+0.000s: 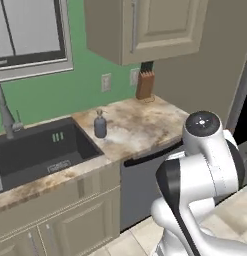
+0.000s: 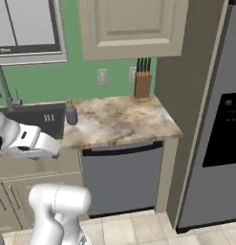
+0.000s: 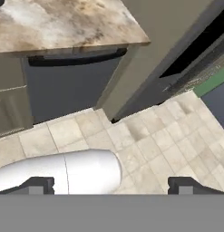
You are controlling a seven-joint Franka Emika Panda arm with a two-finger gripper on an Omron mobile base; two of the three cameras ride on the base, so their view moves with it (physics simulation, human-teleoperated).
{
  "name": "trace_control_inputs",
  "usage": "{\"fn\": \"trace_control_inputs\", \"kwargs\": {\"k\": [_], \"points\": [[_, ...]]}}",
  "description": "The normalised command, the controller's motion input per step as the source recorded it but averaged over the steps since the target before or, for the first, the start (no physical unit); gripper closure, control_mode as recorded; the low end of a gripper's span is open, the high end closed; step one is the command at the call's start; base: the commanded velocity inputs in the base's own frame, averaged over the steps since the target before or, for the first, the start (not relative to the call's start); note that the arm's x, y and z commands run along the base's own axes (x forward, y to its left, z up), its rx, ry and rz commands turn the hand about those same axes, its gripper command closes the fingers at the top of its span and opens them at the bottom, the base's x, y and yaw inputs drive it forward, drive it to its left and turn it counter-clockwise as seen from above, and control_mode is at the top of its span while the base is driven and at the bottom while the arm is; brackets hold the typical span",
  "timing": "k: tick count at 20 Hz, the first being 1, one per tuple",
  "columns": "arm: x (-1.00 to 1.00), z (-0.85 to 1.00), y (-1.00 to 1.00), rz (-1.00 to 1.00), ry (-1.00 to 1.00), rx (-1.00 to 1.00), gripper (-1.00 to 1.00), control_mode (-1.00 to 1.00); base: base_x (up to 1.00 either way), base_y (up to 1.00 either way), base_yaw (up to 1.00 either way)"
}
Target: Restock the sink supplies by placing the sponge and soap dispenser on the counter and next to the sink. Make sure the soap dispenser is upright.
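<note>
From the left base view, the soap dispenser (image 1: 100,124) is seen standing upright on the counter (image 1: 140,125), just beside the right edge of the sink (image 1: 40,147). The sponge cannot be found here.

From the right base view, the same grey bottle (image 2: 70,115) is seen near the sink corner (image 2: 38,119), with the knife block (image 2: 143,85) well apart at the back wall.

In the hand view, the gripper (image 3: 111,186) is seen with its two tips spread wide and nothing held between them. It is pointed down at the floor tiles (image 3: 149,140), with the dishwasher front (image 3: 68,84) ahead. The counter (image 3: 63,22) lies up and forward from the tips, so the hand is probably to be lifted that way next.
</note>
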Motion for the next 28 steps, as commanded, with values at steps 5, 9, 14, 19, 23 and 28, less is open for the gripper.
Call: {"fn": "trace_control_inputs", "kwargs": {"k": [5,9,14,19,23,28], "points": [[0.00,0.00,0.00,0.00,0.00,0.00,-1.00,1.00,-0.33,-0.04,-0.87],[0.00,0.00,0.00,0.00,0.00,0.00,-1.00,1.00,-0.05,-0.30,-0.91],[0.00,0.00,0.00,0.00,0.00,0.00,-1.00,1.00,0.00,-0.60,-0.89],[0.00,0.00,0.00,0.00,0.00,0.00,-1.00,1.00,0.00,-0.64,-0.88],[0.00,0.00,0.00,0.00,0.00,0.00,-1.00,1.00,0.11,-0.66,-0.84],[0.00,0.00,0.00,0.00,0.00,0.00,-1.00,1.00,0.73,-0.31,-0.69]]}}
